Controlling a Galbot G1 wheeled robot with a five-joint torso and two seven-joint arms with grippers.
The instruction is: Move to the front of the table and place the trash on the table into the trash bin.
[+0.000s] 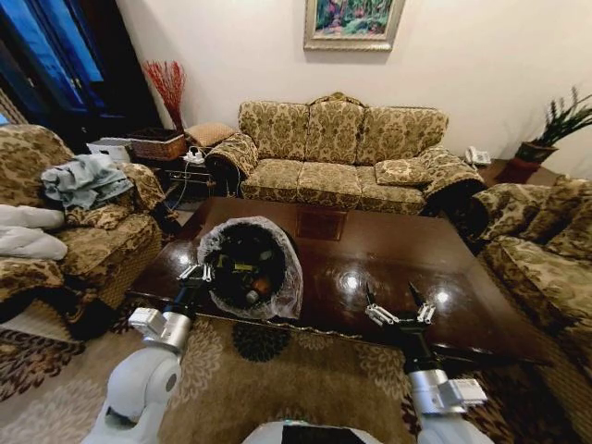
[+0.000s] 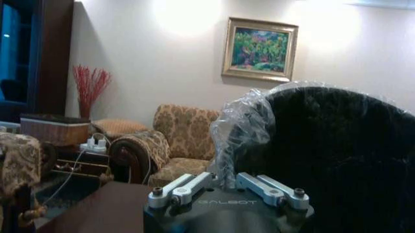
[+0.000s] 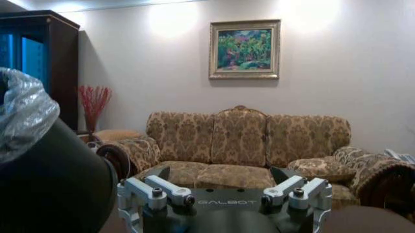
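We read this as the tail end of the task: the glossy dark brown wooden coffee table (image 1: 388, 254) shows no loose trash on its top, and the small round black trash bin (image 1: 248, 266) with its crinkly translucent plastic liner (image 2: 241, 127) is held up by the left gripper above the table's near-left part, tipped toward the robot.

Inside the bin we see several small items (image 1: 250, 277), dark with yellowish and reddish bits; we can't tell them apart.

The left gripper (image 1: 196, 272) is at the bin's left rim, fingers narrowed on the liner edge, seemingly pinching it.

The right gripper (image 1: 400, 307) hovers over the table's near edge, right of the bin and well apart from it, fingers spread wide, holding nothing.

Next move, as we judge it: keep hold of the bin and back away from the table with it.
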